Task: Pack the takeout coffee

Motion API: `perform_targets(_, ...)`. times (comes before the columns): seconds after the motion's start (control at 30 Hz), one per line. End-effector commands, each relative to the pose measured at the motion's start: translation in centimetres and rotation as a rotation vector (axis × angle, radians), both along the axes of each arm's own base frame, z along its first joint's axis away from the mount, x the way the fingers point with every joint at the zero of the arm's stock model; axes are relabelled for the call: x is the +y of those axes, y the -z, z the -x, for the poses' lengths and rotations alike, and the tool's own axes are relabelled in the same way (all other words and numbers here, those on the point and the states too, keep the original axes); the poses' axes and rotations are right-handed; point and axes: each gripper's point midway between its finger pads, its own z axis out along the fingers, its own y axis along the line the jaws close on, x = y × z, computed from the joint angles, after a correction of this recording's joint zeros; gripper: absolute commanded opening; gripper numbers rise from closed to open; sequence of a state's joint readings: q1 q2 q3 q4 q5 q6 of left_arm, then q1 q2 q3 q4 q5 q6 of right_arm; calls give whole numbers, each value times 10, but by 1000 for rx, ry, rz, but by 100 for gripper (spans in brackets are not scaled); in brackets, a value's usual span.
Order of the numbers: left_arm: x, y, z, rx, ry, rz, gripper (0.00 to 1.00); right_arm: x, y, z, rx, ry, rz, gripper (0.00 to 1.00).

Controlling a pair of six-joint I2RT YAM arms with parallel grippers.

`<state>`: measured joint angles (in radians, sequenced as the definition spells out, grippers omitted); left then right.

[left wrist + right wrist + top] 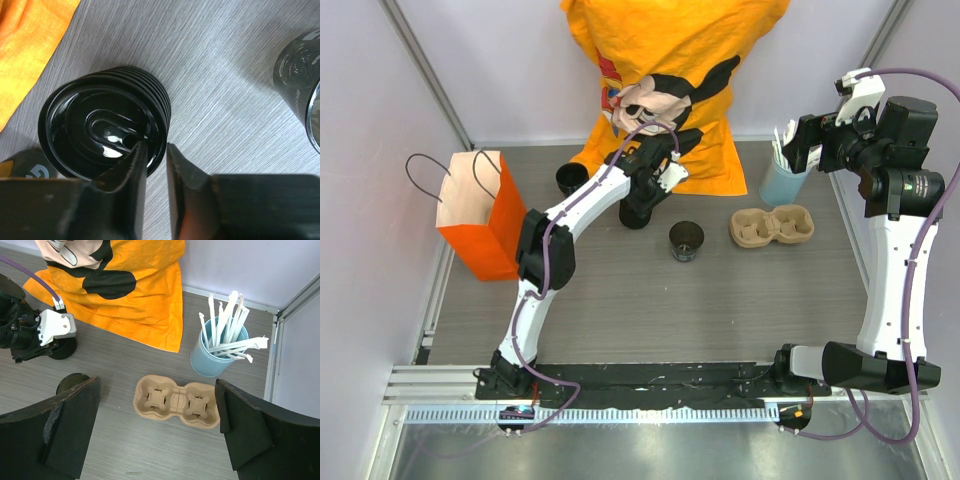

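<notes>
On table (720,300): two black cups (687,241), one lid stack (100,130), one orange bag (480,225).

A robotics lab cell: pale panel walls (510,70) and aluminium posts (425,68) enclose a grey bench (720,310); arm bases (510,375) bolted to a rail (650,378) at 6 o'clock.

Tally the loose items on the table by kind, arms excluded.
Black cups: 2
Black lid stack: 1
Orange paper bag: 1
Cardboard cup carrier: 1
Blue tub of white sticks: 1
Orange printed shirt: 1
Total: 7
</notes>
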<state>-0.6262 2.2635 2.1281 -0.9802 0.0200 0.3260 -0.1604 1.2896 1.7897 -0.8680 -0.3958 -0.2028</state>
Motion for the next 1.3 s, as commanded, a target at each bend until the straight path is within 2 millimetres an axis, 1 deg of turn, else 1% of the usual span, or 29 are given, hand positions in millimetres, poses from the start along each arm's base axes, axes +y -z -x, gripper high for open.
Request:
perform_targets(0.0, -2, -9, -5, -20, 7, 21, 22, 2, -15, 5, -46, -2, -7, 100)
perform_targets(0.03, -3, -10, -5, -21, 7, 25, 19, 1, -14, 5, -44, -1, -7, 100)
perform_targets(0.13, -3, -14, -5, -26, 3, 33, 14, 1, -14, 4, -44, -2, -8, 100)
perform_targets(0.2, -4, -17, -5, -31, 2, 37, 14, 2, -15, 4, -46, -4, -8, 100)
perform_targets(0.23, -3, -20, -5, -36, -1, 40, 11, 2, -16, 5, -48, -2, -9, 100)
perform_targets(0.33, -4, -27, -6, -50, -7, 54, 9, 2, -16, 4, -47, -3, -9, 100)
perform_targets(0.53, -5, -39, -11, -84, -20, 74, 9, 2, -15, 4, -46, -5, -10, 100)
perform_targets(0.87, -8, -73, -19, -167, -50, 133, 9, 3, -16, 4, -47, -9, -11, 100)
perform_targets(1.03, -4, -81, -22, -197, -69, 126, 9, 3, -16, 5, -49, -10, -13, 100)
perform_targets(1.27, -3, -80, -19, -188, -68, 127, 9, 3, -16, 5, -49, -11, -12, 100)
